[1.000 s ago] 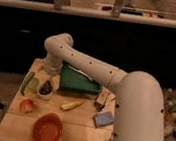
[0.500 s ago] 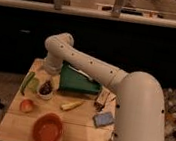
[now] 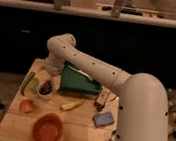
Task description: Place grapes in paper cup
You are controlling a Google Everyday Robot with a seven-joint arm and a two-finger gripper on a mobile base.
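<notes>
The small white paper cup (image 3: 44, 94) stands on the left part of the wooden table (image 3: 83, 132). The dark purple-red grapes (image 3: 46, 85) sit in the cup's mouth. My white arm reaches in from the lower right, bends at the far left and comes down behind the cup. The arm's end is behind the grapes and cup, with bare table between. I cannot make out the gripper itself.
A green bin stands to the right of and behind the cup, and green vegetables (image 3: 28, 82) lie to its left. A red-orange fruit (image 3: 26, 106) and a large orange bowl (image 3: 47, 129) sit in front. A yellow piece (image 3: 71, 105), a dark bar (image 3: 101, 100) and a blue sponge (image 3: 103, 119) are to the right.
</notes>
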